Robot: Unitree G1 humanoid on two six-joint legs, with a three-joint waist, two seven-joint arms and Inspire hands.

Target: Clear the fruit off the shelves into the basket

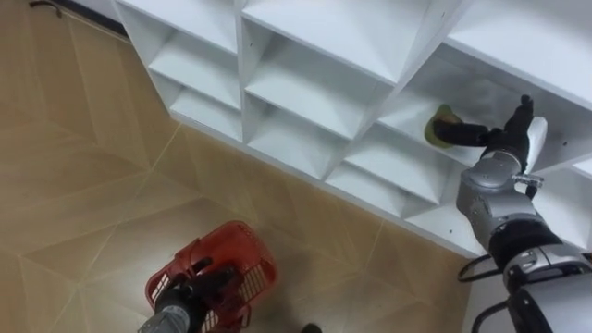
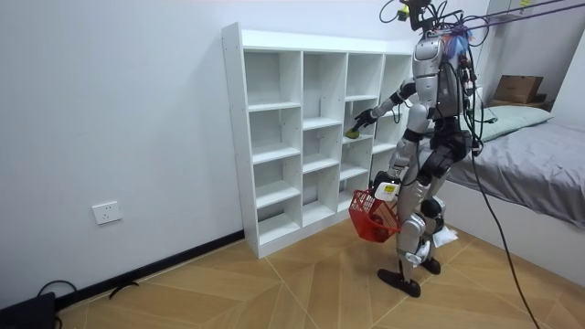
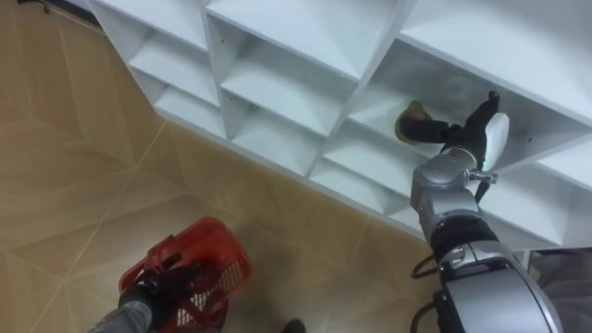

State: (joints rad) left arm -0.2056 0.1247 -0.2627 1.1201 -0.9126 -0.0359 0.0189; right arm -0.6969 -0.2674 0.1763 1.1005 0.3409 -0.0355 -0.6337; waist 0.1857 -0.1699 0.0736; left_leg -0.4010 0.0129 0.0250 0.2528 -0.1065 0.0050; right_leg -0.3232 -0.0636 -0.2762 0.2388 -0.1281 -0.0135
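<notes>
Closet (image 1: 305, 83): white, smooth, flat boards forming open square compartments. Floor (image 1: 83, 185): wood-grain panels with pale seams.

Fruit (image 1: 442, 125): rounded, yellow-green and matte. It lies on a shelf board in the closet; in the room view, that is the third column from the left, second row down.

Right hand (image 1: 490, 139): reaches into that compartment. Dark fingers (image 1: 467, 134) stretched nearly straight, tips against the fruit's near side. Thumb raised, clear of it.

Basket (image 1: 222, 264): red plastic lattice with a rounded rim, hanging low beside the robot's leg. No fruit can be made out inside it.

Left hand (image 1: 205, 282): fingers curled round the basket's top edge.

Robot stands upright at the closet's end; bed (image 2: 539, 155) behind it.
</notes>
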